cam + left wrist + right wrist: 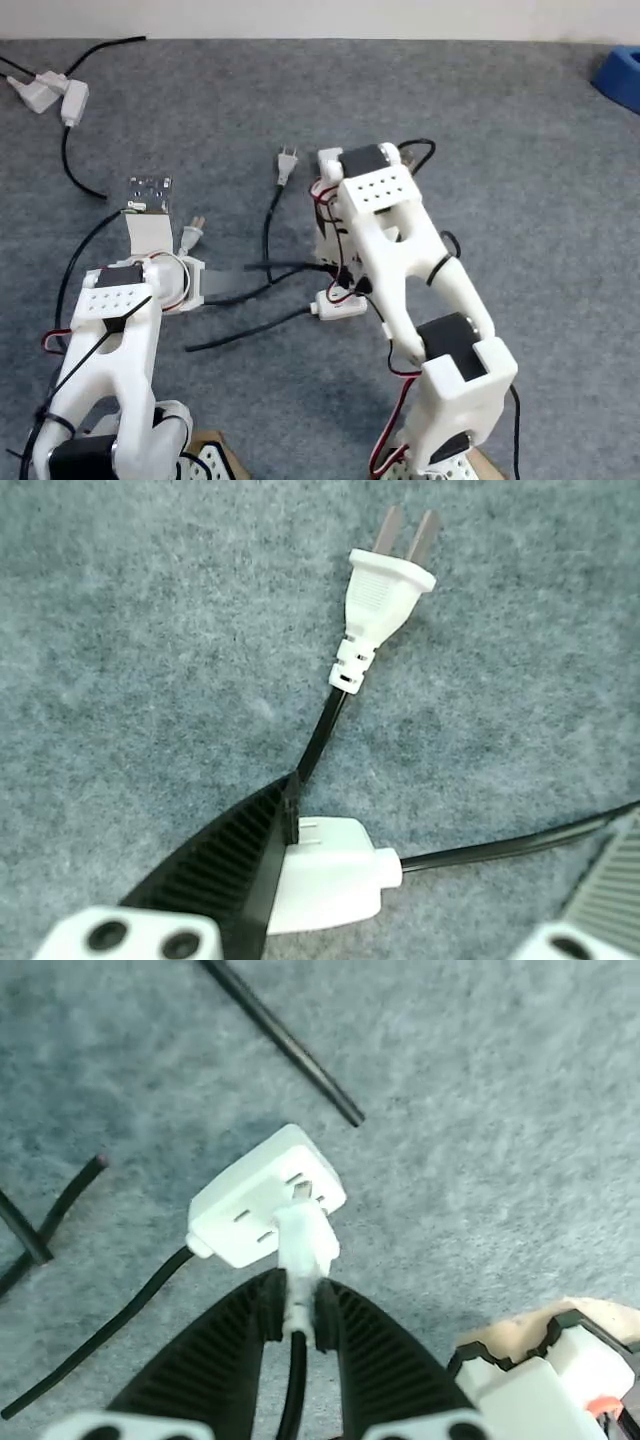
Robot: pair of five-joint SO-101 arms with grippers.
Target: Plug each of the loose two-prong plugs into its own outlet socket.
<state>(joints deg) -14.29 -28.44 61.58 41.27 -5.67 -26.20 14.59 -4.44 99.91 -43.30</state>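
Note:
A white two-prong plug lies loose on the grey carpet, its prongs bare, just ahead of my left gripper. That gripper is open, and a white socket body on a black cord rests against its black finger. My right gripper is shut on another white plug, whose front end touches the face of a white outlet block. From above, a third plug lies loose beyond the right arm, and the outlet block sits beside that arm.
Several black cords cross the carpet between the arms. Two white adapters lie at the far left, a small board sits beyond the left arm, and a blue object is at the far right.

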